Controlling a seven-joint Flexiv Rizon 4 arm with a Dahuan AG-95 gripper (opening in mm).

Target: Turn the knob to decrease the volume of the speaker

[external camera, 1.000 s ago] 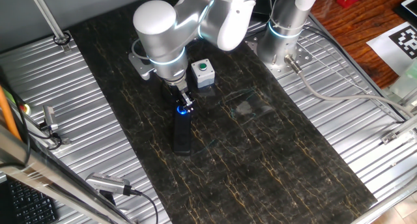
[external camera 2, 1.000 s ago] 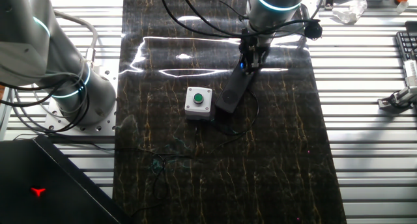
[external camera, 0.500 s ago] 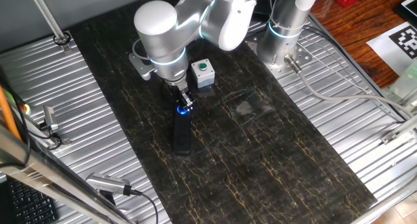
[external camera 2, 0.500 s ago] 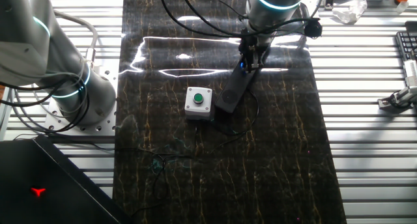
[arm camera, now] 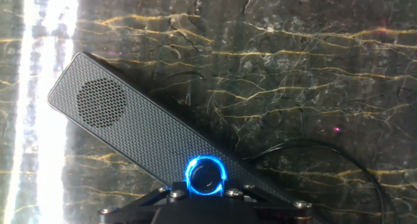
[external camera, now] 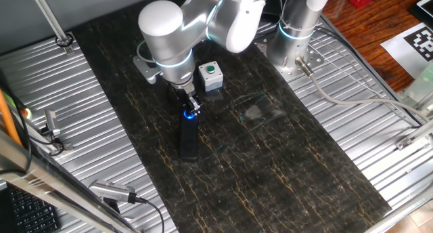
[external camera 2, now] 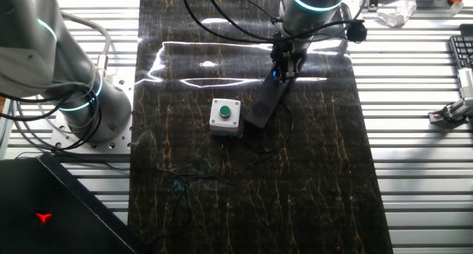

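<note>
Blue-ringed black knob [arm camera: 205, 176] on the mesh-faced speaker [arm camera: 130, 129], pincer [arm camera: 205, 193] grip state unclear.

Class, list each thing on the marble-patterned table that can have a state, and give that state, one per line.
Slim black mesh speaker bar: lying flat, cable attached.
Small round black knob: blue ring lit, tool around it.
Two-finger tool: down at the knob; whether it grips, cannot tell.
Grey box with green button: beside the speaker, untouched.
</note>
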